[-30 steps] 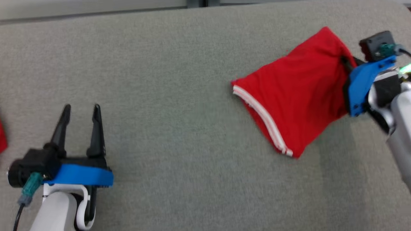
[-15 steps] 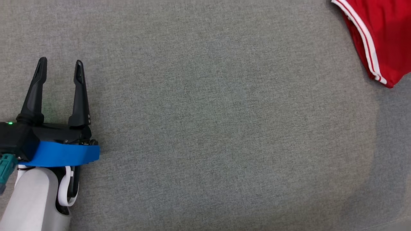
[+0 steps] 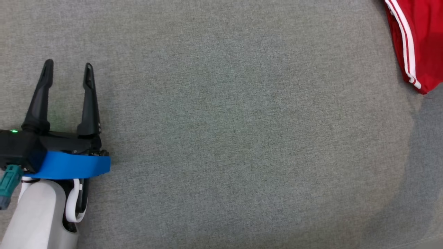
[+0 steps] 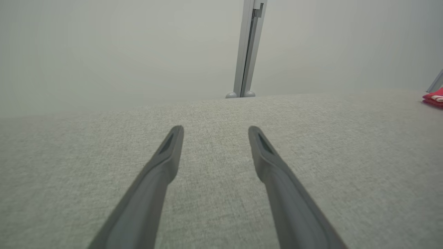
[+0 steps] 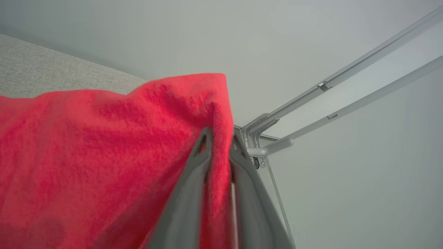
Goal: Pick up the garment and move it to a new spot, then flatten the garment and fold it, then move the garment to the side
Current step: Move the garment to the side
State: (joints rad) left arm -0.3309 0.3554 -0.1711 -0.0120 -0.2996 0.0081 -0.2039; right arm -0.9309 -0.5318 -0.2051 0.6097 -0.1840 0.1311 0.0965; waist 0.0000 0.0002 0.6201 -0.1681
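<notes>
The red garment (image 3: 420,38), trimmed with white stripes, lies at the top right corner of the head view on the grey fabric surface (image 3: 225,121). In the right wrist view my right gripper (image 5: 221,136) is opening around a raised fold of the garment (image 5: 104,155), and the cloth hangs down to its left. My left gripper (image 3: 68,65) is open at the lower left of the head view, far from the garment. In the left wrist view the open left gripper (image 4: 215,130) holds nothing, and a sliver of the garment (image 4: 434,98) shows at the far right edge.
A pale wall with a metal post (image 4: 247,48) stands behind the surface's far edge. Metal frame rails (image 5: 346,90) run to the right of the raised fold. A shadow (image 3: 418,173) darkens the surface at the right.
The head camera has swung, so the garment now sits at the top right corner and the right arm has left the picture. My left gripper stays open.
</notes>
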